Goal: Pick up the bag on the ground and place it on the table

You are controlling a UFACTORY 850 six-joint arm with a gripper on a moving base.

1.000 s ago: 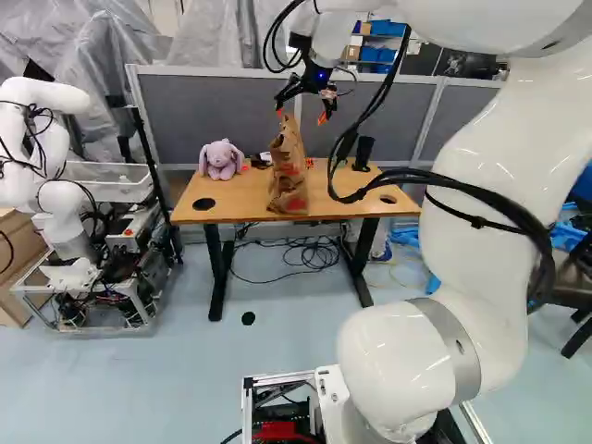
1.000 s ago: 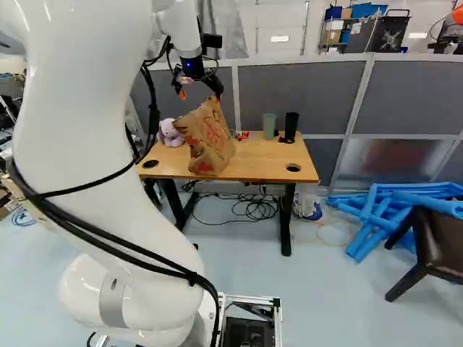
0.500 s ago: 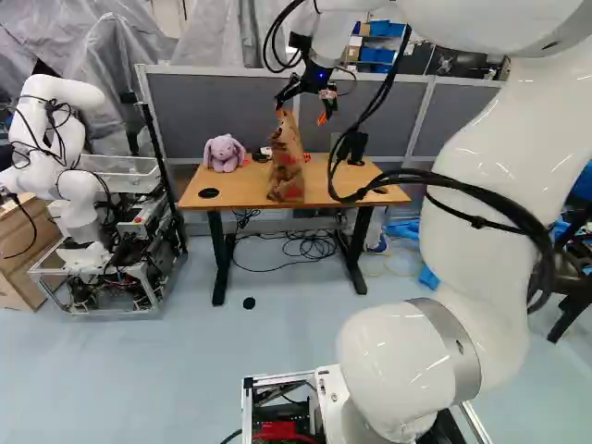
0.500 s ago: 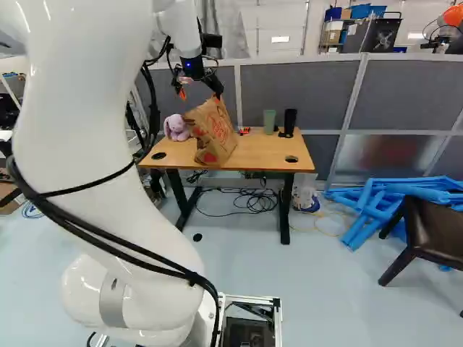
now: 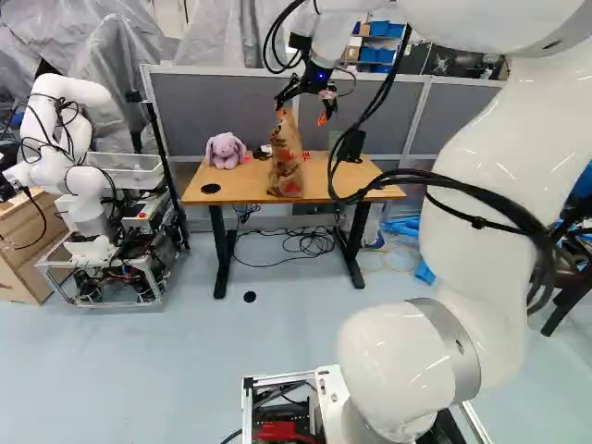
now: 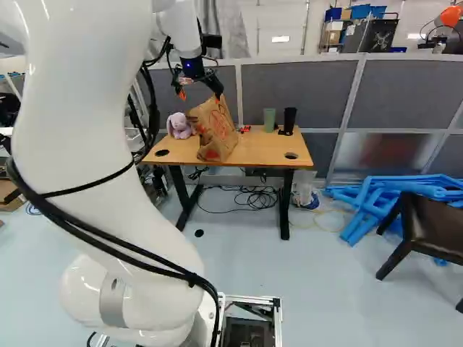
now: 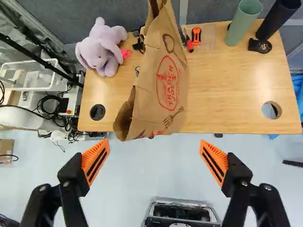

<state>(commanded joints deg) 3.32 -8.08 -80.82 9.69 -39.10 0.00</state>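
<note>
Plush rabbit (image 5: 225, 153): sitting on table (image 5: 231, 191). Paper bag (image 5: 287, 165): standing on table, probably weighing little, creasing easily, tearing if yanked; narrow upper end likely offering safest pinch. Gripper (image 5: 301, 114): hanging near bag's top, fingers standing wide apart, holding nothing.

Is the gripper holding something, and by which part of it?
Nothing is held: the gripper stands open, and the paper bag is on the table, ahead of it.

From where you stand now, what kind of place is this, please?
It looks like a robotics lab or workshop: another robot arm on a wheeled-looking frame, grey partition panels, and loose cables on the floor under the table.
</note>
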